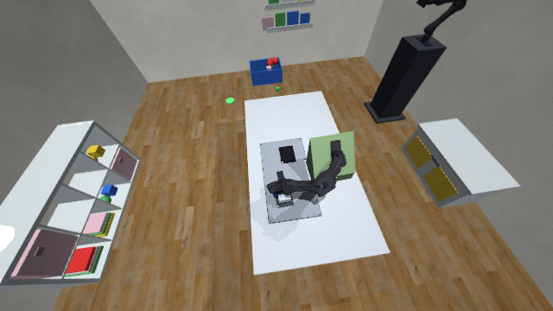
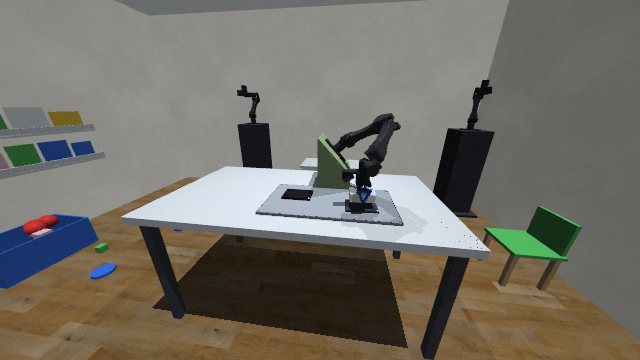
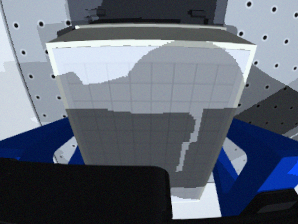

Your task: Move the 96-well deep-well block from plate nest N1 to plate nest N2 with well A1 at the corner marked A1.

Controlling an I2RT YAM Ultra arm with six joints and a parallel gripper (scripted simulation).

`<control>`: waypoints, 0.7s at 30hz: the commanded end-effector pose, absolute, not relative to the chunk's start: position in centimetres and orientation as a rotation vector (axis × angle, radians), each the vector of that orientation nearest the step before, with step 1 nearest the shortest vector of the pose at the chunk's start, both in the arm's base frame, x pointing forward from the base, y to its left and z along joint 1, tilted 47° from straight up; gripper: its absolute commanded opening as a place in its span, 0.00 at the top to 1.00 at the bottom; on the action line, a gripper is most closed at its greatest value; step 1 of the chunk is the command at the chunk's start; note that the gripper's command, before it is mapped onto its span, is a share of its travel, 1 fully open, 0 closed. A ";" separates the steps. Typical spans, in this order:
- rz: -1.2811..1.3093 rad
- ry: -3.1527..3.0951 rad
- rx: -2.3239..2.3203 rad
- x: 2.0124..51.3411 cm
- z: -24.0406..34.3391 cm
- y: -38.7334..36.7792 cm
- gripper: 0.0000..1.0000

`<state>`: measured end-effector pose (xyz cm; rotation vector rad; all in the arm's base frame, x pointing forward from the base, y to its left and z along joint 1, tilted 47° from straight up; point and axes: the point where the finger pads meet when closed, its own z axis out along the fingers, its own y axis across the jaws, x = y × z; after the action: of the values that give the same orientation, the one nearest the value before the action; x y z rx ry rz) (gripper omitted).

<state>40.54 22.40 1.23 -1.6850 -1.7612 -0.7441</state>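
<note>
The white deep-well block (image 1: 283,199) is at the dark nest N2 (image 2: 361,206) at the near end of the grey deck plate. It also shows in the exterior view (image 2: 363,196) and fills the wrist view (image 3: 149,110). My gripper (image 2: 361,189) has blue fingers and is shut on the block from above. The block seems to rest on or just above N2; I cannot tell which. The empty black nest N1 (image 1: 287,154) lies at the far end of the plate, and it also shows in the exterior view (image 2: 297,194).
A green wedge-shaped stand (image 1: 332,155) sits beside the plate by the arm's base. Black pedestals with other arms (image 2: 462,165) stand behind the table. A green chair (image 2: 536,243) is to the right. A blue bin (image 1: 265,71) is on the floor.
</note>
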 end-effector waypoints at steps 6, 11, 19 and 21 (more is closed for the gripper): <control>-0.768 -1.756 -1.712 41.3 0.9 22.4 1.00; -0.768 -1.756 -1.712 41.3 0.3 23.0 1.00; -0.768 -1.756 -1.712 41.3 -0.2 23.5 1.00; -0.768 -1.756 -1.712 41.3 -0.1 23.5 1.00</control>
<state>40.87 24.05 -0.41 -1.6938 -1.7574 -0.7568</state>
